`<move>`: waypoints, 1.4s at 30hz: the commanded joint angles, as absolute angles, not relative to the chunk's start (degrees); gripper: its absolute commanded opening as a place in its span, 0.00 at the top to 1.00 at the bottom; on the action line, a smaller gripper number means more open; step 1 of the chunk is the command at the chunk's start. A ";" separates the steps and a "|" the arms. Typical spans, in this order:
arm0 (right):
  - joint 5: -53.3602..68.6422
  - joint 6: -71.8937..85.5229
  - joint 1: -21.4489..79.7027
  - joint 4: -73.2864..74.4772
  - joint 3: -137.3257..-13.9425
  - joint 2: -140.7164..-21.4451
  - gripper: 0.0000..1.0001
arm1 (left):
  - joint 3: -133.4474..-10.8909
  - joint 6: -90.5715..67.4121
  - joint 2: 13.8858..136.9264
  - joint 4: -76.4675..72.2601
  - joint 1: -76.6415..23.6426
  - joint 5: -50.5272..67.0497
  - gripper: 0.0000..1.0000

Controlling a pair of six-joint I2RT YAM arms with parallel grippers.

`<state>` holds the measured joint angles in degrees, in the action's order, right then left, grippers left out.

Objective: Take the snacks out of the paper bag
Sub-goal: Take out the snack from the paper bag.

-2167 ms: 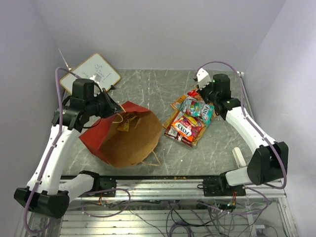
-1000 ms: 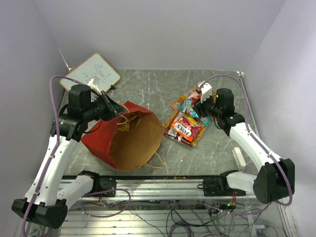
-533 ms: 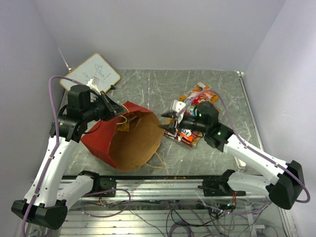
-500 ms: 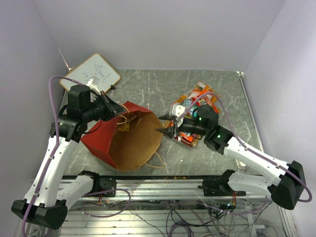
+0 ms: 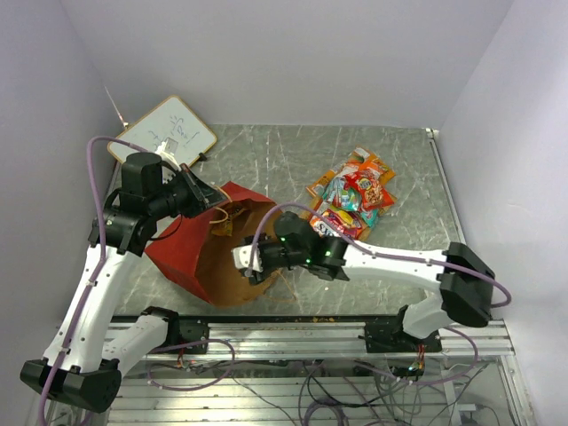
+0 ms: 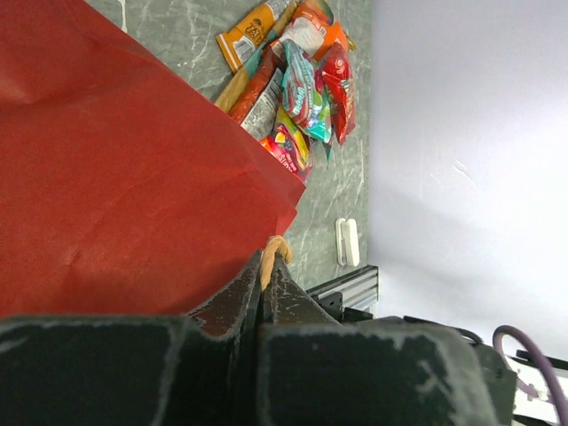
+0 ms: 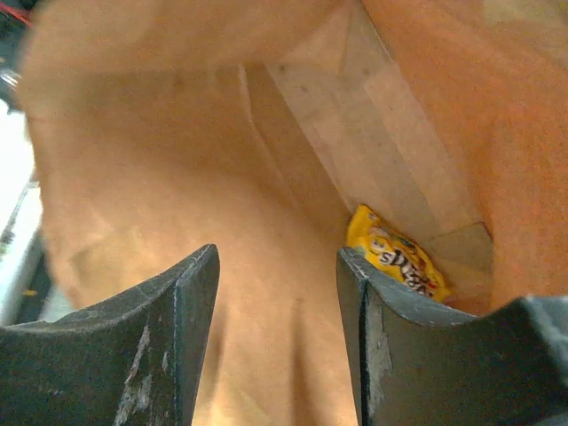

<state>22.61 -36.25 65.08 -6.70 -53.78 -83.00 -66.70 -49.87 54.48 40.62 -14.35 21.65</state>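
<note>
Grey table (image 5: 266, 151): left claw (image 6: 263, 271) pinches one paper bag (image 6: 115, 177); right claw (image 7: 277, 257) wide before one yellow packet (image 7: 397, 257).

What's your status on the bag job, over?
Left gripper shut on paper bag handle. Right gripper open inside bag. Yellow packet ahead at bottom, path clear. Other snacks out on table.

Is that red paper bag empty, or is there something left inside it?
Not empty. The right wrist view, looking into the paper bag, shows one yellow packet lying deep inside.
</note>
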 commanded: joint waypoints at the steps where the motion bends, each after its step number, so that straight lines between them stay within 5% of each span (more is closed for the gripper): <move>1: 15.90 -50.96 65.35 -2.36 -60.60 -88.94 0.44 | -68.98 -48.92 53.62 41.80 -14.51 22.15 0.93; 16: -4.55 -66.36 65.83 -10.07 -66.95 -107.54 0.42 | -71.10 -43.67 54.11 45.50 -14.54 26.94 0.93; 42: -17.33 -72.19 62.41 -13.24 -84.79 -131.04 0.41 | -73.01 -36.50 54.92 50.89 -14.56 33.14 0.93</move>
